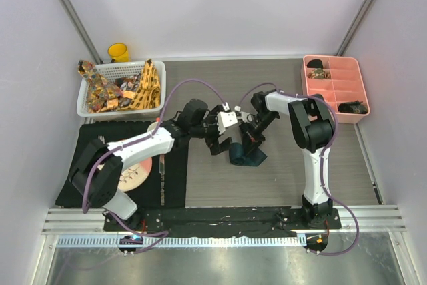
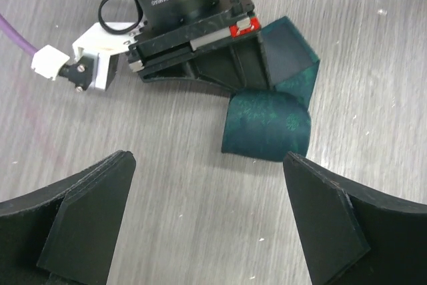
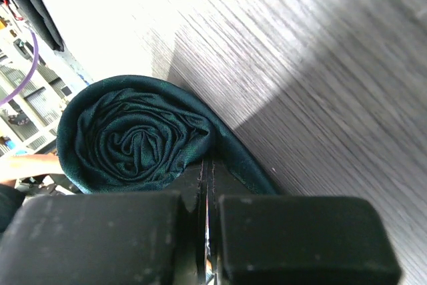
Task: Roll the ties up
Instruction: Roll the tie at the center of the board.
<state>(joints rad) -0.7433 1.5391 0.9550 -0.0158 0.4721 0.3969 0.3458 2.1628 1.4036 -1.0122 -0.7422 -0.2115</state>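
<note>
Rolled teal tie (image 1: pixel 241 155) at middle of table (image 1: pixel 280 181), left tool (image 1: pixel 221 141) spread wide, holding nothing, near it, right tool (image 1: pixel 251 141) closed tight against it, white basket (image 1: pixel 84 103) at far-left corner full of patterned ties (image 1: pixel 133 88), pink tray (image 1: pixel 333 62) at far-right corner holding three bundles (image 1: pixel 319 70).

Two white-and-black arms with matte black jaws

The left arm (image 1: pixel 143 141) and right arm (image 1: pixel 312 171) have white link shells joined by black rounded joint housings, and both stand on a black base plate (image 1: pixel 233 218). A purple cable (image 1: pixel 193 82) loops along each arm. The right wrist block (image 2: pixel 180 5) is black with a white printed label, a red tab (image 2: pixel 243 28), a white bracket (image 2: pixel 100 51) and a white plug (image 2: pixel 50 61). The jaws are plain black wedges with flat, lightly scuffed pads.
</note>
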